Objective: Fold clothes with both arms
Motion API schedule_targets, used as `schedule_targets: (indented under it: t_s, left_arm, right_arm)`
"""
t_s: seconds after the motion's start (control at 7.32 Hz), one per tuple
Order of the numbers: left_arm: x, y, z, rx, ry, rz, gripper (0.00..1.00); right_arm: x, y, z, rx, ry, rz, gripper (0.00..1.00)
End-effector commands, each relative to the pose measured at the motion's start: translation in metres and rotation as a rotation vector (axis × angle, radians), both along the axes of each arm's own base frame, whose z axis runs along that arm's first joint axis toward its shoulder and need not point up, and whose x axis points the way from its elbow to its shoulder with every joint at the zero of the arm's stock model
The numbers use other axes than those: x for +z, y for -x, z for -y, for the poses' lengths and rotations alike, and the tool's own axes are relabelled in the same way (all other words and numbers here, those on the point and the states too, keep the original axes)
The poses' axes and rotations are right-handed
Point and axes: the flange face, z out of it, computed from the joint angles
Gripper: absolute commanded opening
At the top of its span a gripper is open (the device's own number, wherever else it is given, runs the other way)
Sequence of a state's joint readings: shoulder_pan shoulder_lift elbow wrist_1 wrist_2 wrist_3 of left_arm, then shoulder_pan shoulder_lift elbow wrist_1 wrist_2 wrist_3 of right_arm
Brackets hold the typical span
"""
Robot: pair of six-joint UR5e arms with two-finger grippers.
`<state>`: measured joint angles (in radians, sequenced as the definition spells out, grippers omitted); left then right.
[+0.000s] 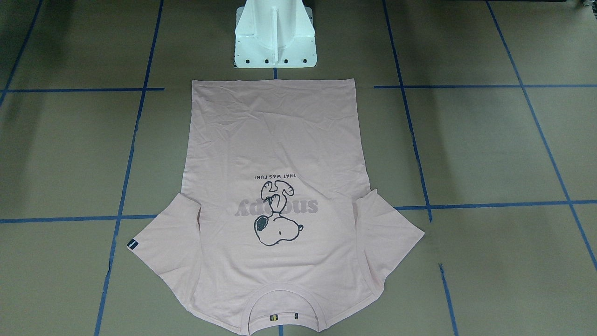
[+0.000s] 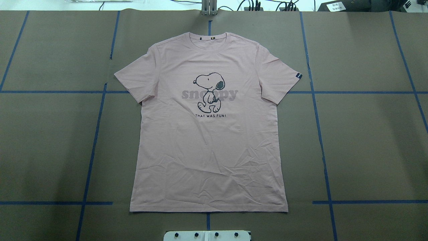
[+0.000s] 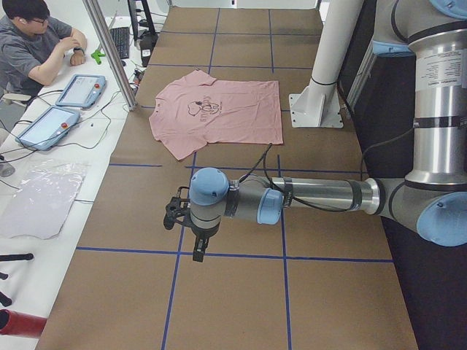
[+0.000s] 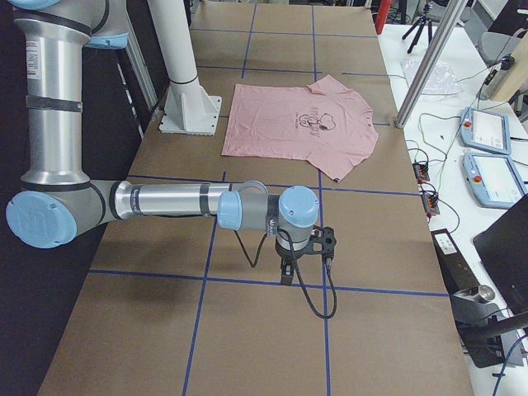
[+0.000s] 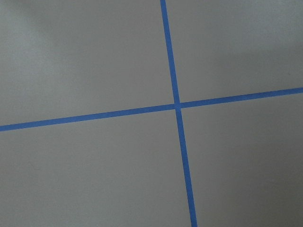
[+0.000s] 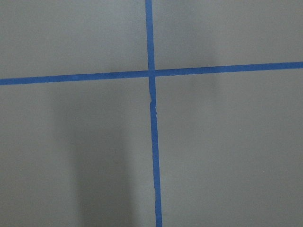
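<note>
Flat and print-up at the centre of the overhead frame: the T-shirt point(image 2: 207, 134), untouched. Cannot tell how wide left gripper point(image 3: 197, 246) or right gripper point(image 4: 286, 272) stands; nothing seen held, both well apart from it. Best to pinch matching edges and lift evenly.

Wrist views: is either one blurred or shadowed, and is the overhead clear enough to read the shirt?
Left wrist: sharp tape cross, near-even light. Right wrist: sharp, a soft shadow band darkens the table lower left. Overhead: T-shirt glare-free, print legible.
</note>
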<state>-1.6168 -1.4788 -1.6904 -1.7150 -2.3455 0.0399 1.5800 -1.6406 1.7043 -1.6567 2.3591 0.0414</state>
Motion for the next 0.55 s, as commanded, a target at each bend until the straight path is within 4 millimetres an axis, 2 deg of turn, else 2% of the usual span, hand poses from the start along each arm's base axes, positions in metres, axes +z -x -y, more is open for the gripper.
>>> schedule_targets:
  t_s: [0.0, 0.14, 0.27, 0.41]
  left_arm:
    - [-0.001, 0.000, 0.000, 0.000, -0.002, -0.001, 1.00]
    - [-0.006, 0.000, 0.001, 0.001, -0.011, -0.004, 1.00]
    - [-0.018, 0.000, 0.006, 0.003, -0.042, 0.004, 1.00]
    - [-0.034, -0.001, 0.018, 0.005, -0.073, 0.001, 1.00]
  right_arm:
    - [-0.002, 0.000, 0.001, 0.000, -0.007, -0.003, 1.00]
    - [-0.004, 0.000, 0.002, 0.000, -0.010, -0.002, 1.00]
    - [-0.017, 0.000, 0.006, -0.002, -0.047, 0.000, 1.00]
    - [-0.055, 0.003, 0.018, -0.006, -0.196, 0.002, 1.00]
